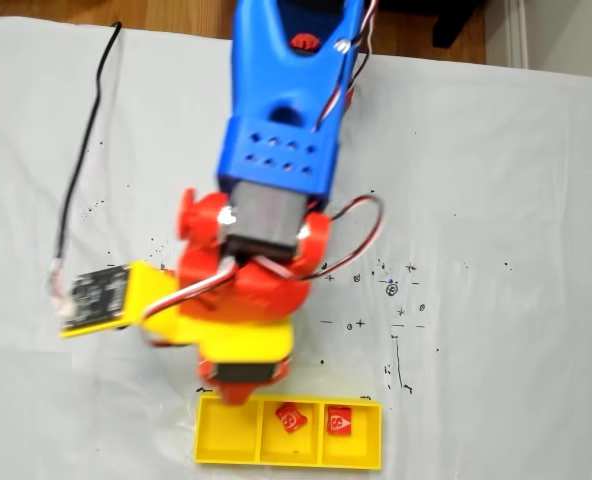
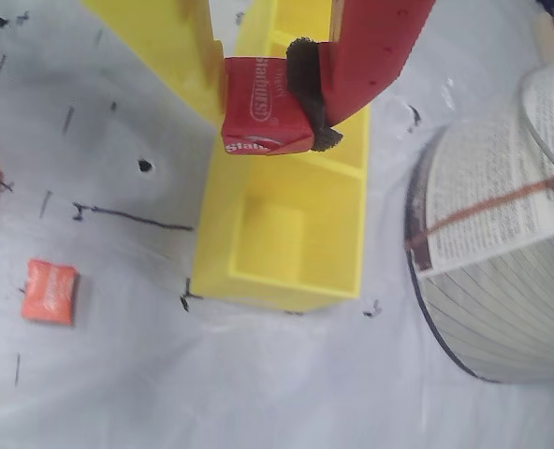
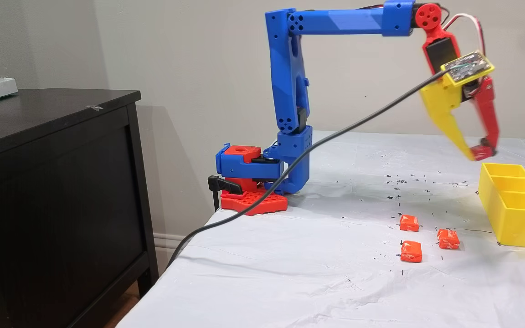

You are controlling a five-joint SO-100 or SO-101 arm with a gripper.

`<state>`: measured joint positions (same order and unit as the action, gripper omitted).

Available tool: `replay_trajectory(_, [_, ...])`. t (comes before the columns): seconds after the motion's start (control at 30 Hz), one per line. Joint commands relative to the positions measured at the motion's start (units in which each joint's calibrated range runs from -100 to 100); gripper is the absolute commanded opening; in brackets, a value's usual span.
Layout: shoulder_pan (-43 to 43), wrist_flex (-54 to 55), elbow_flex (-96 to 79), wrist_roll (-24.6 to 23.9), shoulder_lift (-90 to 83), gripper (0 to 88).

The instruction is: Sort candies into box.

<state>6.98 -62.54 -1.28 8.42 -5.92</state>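
Observation:
My gripper (image 2: 269, 126) is shut on a red candy (image 2: 258, 103), pinched between the yellow finger and the red finger's black pad. It hangs above the yellow box (image 2: 211, 234); the left compartment lies under it. From above, the gripper (image 1: 236, 388) covers the back edge of the box's (image 1: 286, 462) left compartment. The middle compartment holds a red candy (image 1: 292, 417) and the right one another (image 1: 338, 421). Three orange candies (image 3: 409, 222), (image 3: 448, 238), (image 3: 411, 251) lie on the cloth left of the box (image 3: 517, 228) in the side fixed view, where the gripper (image 3: 479, 152) hovers well above it.
A thick roll of printed paper (image 2: 502, 234) stands close to the box's right side in the wrist view. A black cable (image 3: 335, 132) runs from the wrist down over the table's edge. The arm's base (image 3: 253, 182) is clamped at the table's far left beside a dark cabinet (image 3: 53, 191).

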Motion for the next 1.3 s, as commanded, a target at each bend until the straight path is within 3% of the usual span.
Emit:
replay_trajectory(0.0, [2.3, 0.9, 12.6, 0.1, 4.4, 0.2])
replay_trajectory(0.43, [0.5, 6.0, 10.0, -0.1, 11.9, 0.2])
replay_trajectory(0.97, [-0.6, 4.8, 10.3, -0.7, 13.5, 0.6])
replay_trajectory(1.0, [-0.5, 4.6, 10.3, -0.6, 13.6, 1.6])
replay_trajectory(1.07, [-0.4, 4.0, 10.3, -0.4, 13.6, 11.9])
replay_trajectory(1.27, [0.2, 2.7, 10.3, -0.5, 13.0, 24.3])
